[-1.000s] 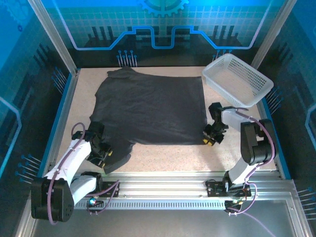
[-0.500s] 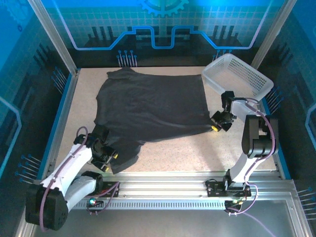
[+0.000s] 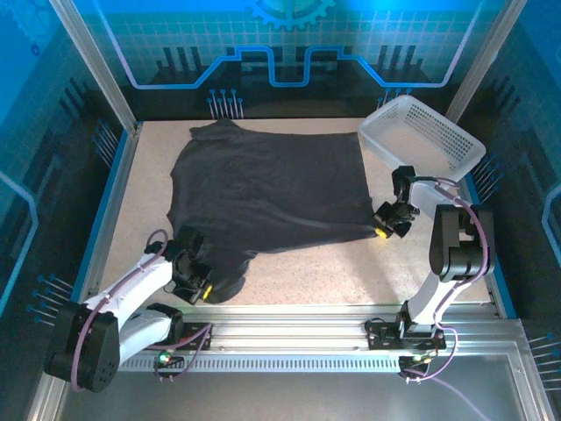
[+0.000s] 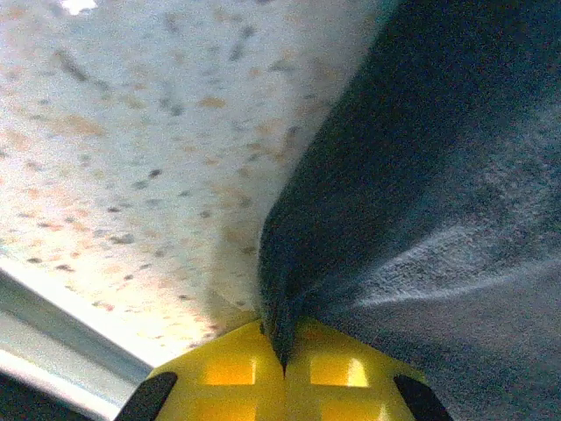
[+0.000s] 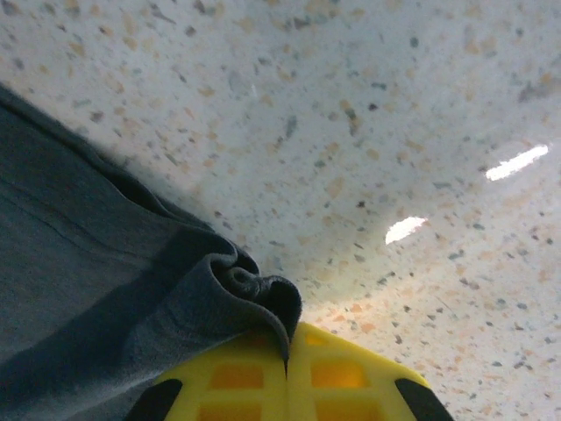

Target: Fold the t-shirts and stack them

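T-shirt (image 3: 272, 189): spread dark across the tabletop (image 3: 333, 272), near-left part bunched close to the front edge. White basket (image 3: 456, 132) at far right, just beside the cloth's far-right corner.

Left tool (image 3: 203, 285): now clamped shut on the bunched near-left cloth, a fold pinched between the yellow pads. Half a second ago, open beside it.

Right tool (image 3: 383, 230): closed on the near-right corner, as half a second ago.

Consequence: both near corners secured. Probably ready for pulling the cloth flat.
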`<state>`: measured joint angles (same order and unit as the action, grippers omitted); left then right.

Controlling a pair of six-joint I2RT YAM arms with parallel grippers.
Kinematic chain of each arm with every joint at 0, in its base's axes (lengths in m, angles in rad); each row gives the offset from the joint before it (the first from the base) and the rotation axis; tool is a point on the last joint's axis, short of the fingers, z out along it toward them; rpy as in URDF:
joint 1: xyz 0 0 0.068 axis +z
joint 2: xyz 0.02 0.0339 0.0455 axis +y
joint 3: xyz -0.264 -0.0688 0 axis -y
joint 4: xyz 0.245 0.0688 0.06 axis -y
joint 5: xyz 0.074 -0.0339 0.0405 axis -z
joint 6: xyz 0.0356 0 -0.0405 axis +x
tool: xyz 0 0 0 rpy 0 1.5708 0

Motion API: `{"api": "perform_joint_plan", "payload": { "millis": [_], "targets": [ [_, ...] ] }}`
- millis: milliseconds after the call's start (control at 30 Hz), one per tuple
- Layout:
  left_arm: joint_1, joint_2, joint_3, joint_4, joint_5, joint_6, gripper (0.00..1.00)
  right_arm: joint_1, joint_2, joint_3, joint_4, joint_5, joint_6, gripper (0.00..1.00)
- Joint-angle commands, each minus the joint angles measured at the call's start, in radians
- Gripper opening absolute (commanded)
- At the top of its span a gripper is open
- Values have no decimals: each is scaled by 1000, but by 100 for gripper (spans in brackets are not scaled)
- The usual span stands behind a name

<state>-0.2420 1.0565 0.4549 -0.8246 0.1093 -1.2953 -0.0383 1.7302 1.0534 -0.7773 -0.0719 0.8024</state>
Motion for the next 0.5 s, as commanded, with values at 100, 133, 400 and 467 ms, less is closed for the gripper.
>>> {"api": "perform_joint_plan", "payload": {
  "millis": [100, 133, 400, 467],
  "targets": [
    [-52, -151, 86, -250, -122, -64, 0, 20, -127, -66, -74, 30, -17, 0],
    [-60, -195, 94, -305, -136, -90, 0, 22, -152, -84, -88, 37, -13, 0],
    [-73, -406, 113, -487, -164, -180, 0, 66, -313, -271, -127, 4, 40, 0],
    [-74, -394, 127, -475, -178, -164, 0, 75, -328, -303, -120, -3, 50, 0]
  ]
}}
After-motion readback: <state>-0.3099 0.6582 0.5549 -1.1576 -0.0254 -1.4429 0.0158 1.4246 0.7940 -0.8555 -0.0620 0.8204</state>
